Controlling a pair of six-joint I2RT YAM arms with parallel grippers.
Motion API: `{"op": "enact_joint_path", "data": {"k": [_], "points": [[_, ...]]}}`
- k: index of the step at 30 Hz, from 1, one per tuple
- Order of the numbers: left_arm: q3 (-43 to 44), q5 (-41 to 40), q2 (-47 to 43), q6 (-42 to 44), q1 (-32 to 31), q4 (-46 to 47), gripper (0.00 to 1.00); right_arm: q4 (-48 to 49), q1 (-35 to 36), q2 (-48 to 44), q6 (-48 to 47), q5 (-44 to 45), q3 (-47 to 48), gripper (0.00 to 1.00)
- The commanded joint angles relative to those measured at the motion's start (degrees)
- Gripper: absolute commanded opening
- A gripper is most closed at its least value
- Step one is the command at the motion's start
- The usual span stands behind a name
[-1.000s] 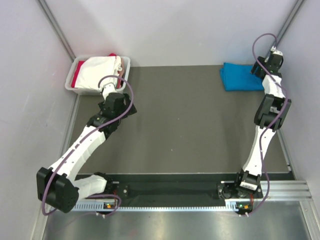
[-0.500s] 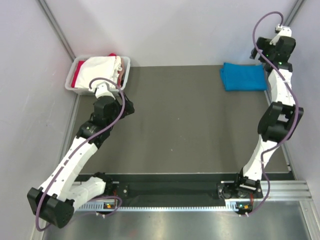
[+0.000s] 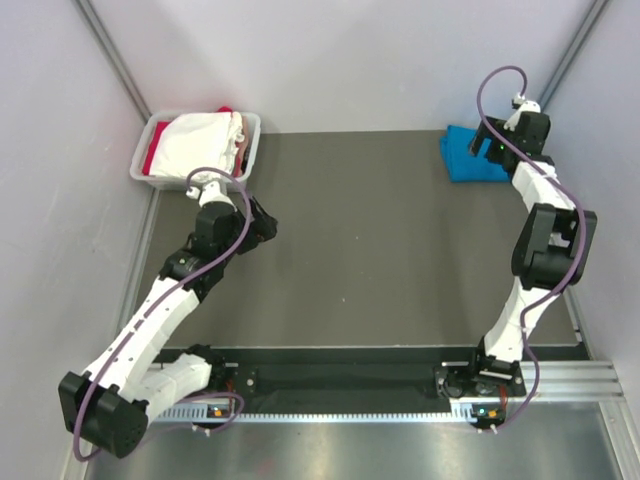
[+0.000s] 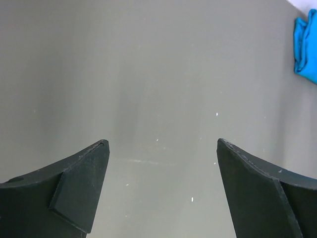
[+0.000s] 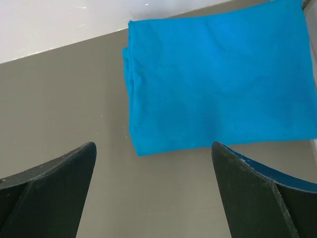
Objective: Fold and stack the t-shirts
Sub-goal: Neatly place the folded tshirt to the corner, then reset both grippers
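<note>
The right end effector [image 5: 153, 145] is hovering wide open and empty above the folded blue shirt [image 5: 218, 74] at the far right corner of the worktop [image 3: 380, 250]. The left end effector [image 4: 161, 144] is likewise gaping, holding nothing.

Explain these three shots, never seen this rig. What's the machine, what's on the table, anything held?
Two white robot arms, left arm and right arm, are bolted at the near edge of the table. The wide picture looks down from above and behind them; the other two come from wrist cameras, the dark wedges being the jaws. A folded blue t-shirt lies far right, below the right jaws. A grey tub far left holds a white t-shirt and a red one. Both pairs of jaws stand open; nothing is held.
</note>
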Motion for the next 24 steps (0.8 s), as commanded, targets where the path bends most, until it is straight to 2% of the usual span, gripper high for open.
{"op": "enact_joint_path", "data": {"k": [1,6,14,24], "points": [[-1.03,0.88,-2.42,-1.98,0.38,3.06,0.94,3.54,0.43,-7.19,4.64,2.15,0.36,1.0],[-0.5,-0.52,-3.91,-1.98,0.38,0.6,0.95,5.21,0.52,-10.53,10.44,-1.54,-2.45,1.0],[-1.46,0.62,-3.65,-2.42,0.38,2.44,0.97,1.61,0.52,-17.73,12.91,-2.68,-5.88,1.0],[-0.94,2.11,-1.19,-1.37,0.38,4.98,0.98,1.61,0.52,-30.83,14.05,-4.62,-19.93,1.0]]}}
